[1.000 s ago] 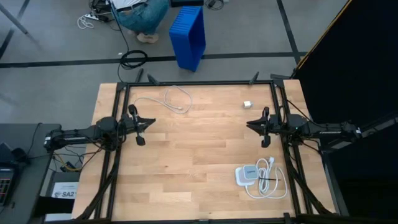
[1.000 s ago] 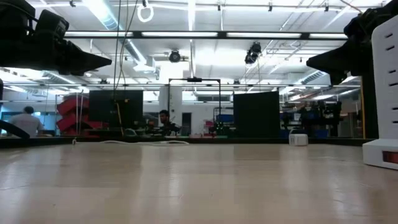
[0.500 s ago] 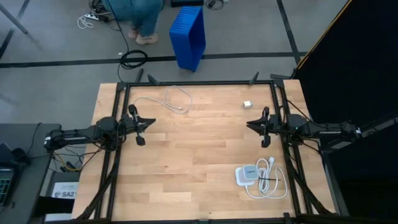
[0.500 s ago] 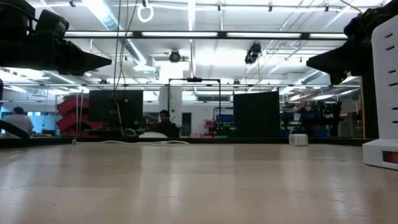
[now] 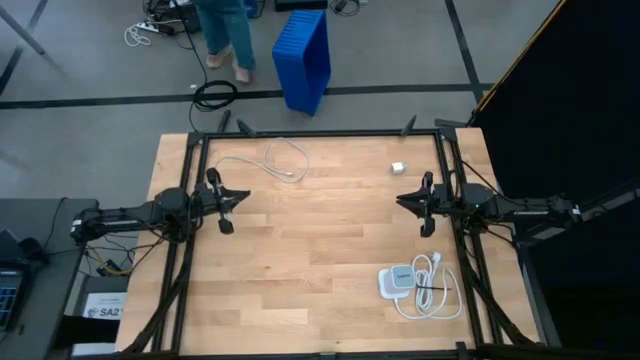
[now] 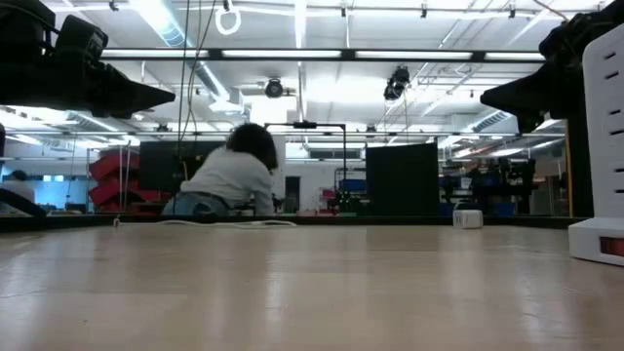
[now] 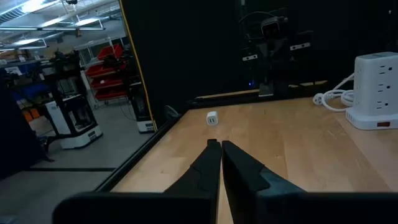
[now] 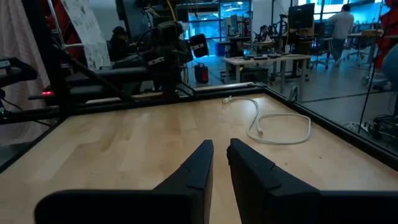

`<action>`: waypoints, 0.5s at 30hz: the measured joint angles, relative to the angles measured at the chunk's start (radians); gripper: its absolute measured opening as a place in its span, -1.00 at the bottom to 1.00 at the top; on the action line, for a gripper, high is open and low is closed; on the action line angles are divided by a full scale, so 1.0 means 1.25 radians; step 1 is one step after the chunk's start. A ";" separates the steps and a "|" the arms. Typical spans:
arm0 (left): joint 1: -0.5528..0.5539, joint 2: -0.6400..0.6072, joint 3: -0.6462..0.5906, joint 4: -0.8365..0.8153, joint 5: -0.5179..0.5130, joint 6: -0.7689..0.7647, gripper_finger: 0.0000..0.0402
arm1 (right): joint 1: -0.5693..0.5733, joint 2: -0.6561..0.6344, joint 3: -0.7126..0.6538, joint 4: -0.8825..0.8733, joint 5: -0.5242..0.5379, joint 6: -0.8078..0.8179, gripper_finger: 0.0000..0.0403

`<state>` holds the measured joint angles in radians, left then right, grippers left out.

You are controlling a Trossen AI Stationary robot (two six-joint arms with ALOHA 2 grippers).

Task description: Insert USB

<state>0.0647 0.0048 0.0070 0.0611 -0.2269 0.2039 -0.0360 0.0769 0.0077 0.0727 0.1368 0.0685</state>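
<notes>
A: Nearest the desk's [image 5: 320, 250] front edge, what's there?

B: The socket block [image 5: 396, 279], with its thick power cord [image 5: 432, 290] coiled beside it, near the right-hand corner. Nothing is plugged into it that I can see.

A: And the arms?

B: Both wait at mid-desk, one at each side, facing inward. The left claw [image 5: 225, 208] hangs clenched and empty over the left edge. The right claw [image 5: 424, 210] hovers at the right edge, its jaws all but closed with a thin slit between them, grasping nothing. It looks like a ready pose, hands kept clear of the work.

A: The USB?

B: The USB [image 5: 272, 160] lies loosely looped on the far left part of the desk, beyond the left claw and near it, well apart from the right claw. A small white cube [image 5: 397, 167] sits far right, beyond the right claw.

A: So the left arm is better placed?

B: I'd judge so; the block, though, is on the right arm's side. Past the desk, a person [image 5: 226, 28] stands by a blue bin [image 5: 303, 58].
</notes>
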 joint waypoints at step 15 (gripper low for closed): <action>0.000 0.000 0.000 0.066 0.000 0.000 -1.00 | 0.000 0.000 0.000 0.000 0.000 0.000 -0.86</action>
<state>0.0647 0.0051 0.0067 0.1439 -0.2268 0.2039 -0.0360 0.0767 0.0076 0.0727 0.1368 0.0685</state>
